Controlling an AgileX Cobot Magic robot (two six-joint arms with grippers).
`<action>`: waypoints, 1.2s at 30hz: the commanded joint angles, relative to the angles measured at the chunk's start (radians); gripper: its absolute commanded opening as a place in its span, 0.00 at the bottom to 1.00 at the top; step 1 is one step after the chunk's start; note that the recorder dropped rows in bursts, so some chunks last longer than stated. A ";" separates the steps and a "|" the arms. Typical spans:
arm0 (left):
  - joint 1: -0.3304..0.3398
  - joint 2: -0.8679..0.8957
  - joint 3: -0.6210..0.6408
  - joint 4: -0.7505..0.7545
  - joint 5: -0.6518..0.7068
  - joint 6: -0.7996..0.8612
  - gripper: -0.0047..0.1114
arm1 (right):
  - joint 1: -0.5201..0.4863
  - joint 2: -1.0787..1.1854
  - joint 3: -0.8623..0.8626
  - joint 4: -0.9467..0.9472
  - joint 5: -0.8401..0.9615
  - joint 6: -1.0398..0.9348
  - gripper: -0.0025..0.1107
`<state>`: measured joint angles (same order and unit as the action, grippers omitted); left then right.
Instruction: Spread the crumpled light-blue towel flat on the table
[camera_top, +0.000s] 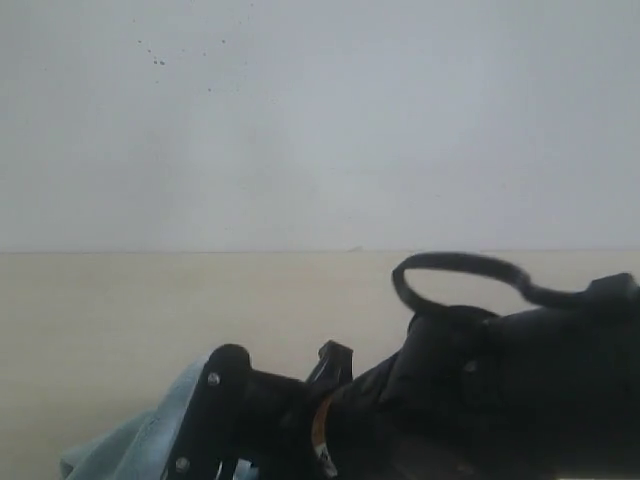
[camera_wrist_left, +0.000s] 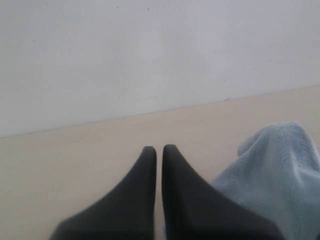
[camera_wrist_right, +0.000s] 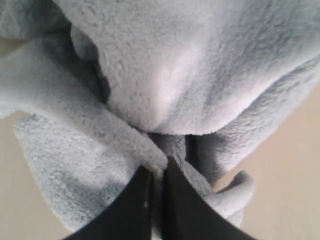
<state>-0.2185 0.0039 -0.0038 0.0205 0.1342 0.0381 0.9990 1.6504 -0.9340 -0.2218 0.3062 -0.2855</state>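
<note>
– so, how far along is the spreading?
– barely begun: the pale light-blue fluffy terry towel (camera_wrist_right: 200, 75) lies bunched in folds on the flat pale beige tabletop (camera_top: 100, 310), no part seen laid flat.
– and the grippers?
– right gripper (camera_wrist_right: 157, 170) pinches a fold of the towel; left gripper (camera_wrist_left: 159, 149), fingers pressed together on nothing, hangs just beside the heap. all the drawing-out is left to do.

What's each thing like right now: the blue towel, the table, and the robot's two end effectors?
Pale light-blue fluffy terry-cloth towel: crumpled, bunched in folds, not flat.
Left black end effector: shut, holding nothing.
Right black end effector: shut on a fold of the towel.
Pale beige flat wood-like table: partly covered by the towel.
</note>
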 joint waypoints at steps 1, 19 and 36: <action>-0.004 -0.004 0.004 -0.002 -0.008 -0.008 0.08 | -0.003 -0.121 0.005 0.024 0.017 -0.004 0.03; -0.004 -0.004 0.004 -0.002 -0.008 -0.008 0.08 | 0.178 -0.266 0.003 0.186 0.061 -0.069 0.03; -0.004 -0.004 0.004 -0.002 -0.009 0.001 0.08 | 0.176 -0.268 -0.068 0.178 0.170 -0.054 0.03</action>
<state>-0.2185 0.0039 -0.0038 0.0205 0.1342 0.0381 1.1738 1.3925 -0.9946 -0.0396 0.4643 -0.3464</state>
